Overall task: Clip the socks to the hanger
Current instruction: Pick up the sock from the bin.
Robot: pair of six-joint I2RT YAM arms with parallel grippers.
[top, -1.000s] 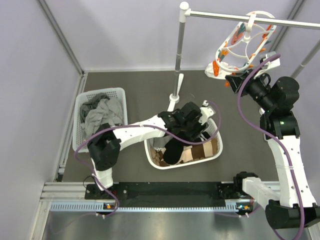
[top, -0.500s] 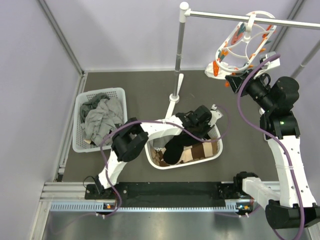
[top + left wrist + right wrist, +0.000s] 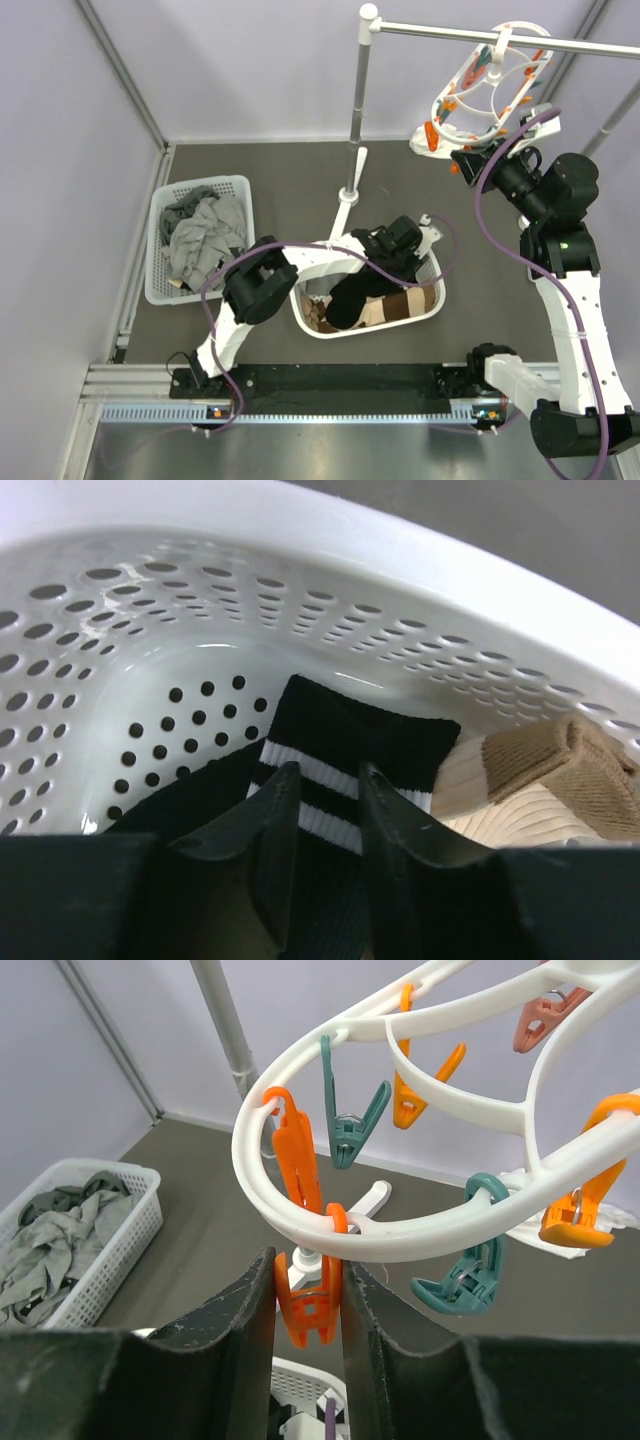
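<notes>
**Top external view**
- Hanger [image 3: 490,90]: white oval frame hooked on a horizontal rail [image 3: 440,33] at the far right. It tilts, with its lower end towards the left.
- Right gripper [image 3: 456,160]: raised to the hanger's lower near edge.
- Centre basket [image 3: 432,312]: white mesh, on the dark floor in front of the arm bases.
- Black sock [image 3: 348,298]: heaped in the centre basket, left of middle.
- Tan sock [image 3: 405,302]: with dark bands, just right of the black sock in the same basket.
- Left gripper [image 3: 385,268]: reaches down into this basket above the black sock.
- Left basket [image 3: 155,255]: stands well apart at the left and holds grey garments [image 3: 200,235].

**Left wrist view**
- Left gripper [image 3: 327,772]: the fingers stand a narrow gap apart.
- Black sock [image 3: 400,735]: the white-striped cuff shows in the gap between the fingers. Whether they pinch it or only rest over it cannot be told.
- Tan sock [image 3: 560,770]: folded at the right against the basket wall [image 3: 150,660].

**Right wrist view**
- Right gripper [image 3: 308,1260]: clamped on an orange peg [image 3: 310,1310] that hangs from the hanger's nearest ring [image 3: 400,1230].
- Teal peg [image 3: 345,1120]: hangs just beyond the orange peg.
- Grey garments [image 3: 50,1240]: lie in their basket, low at the left.
</notes>
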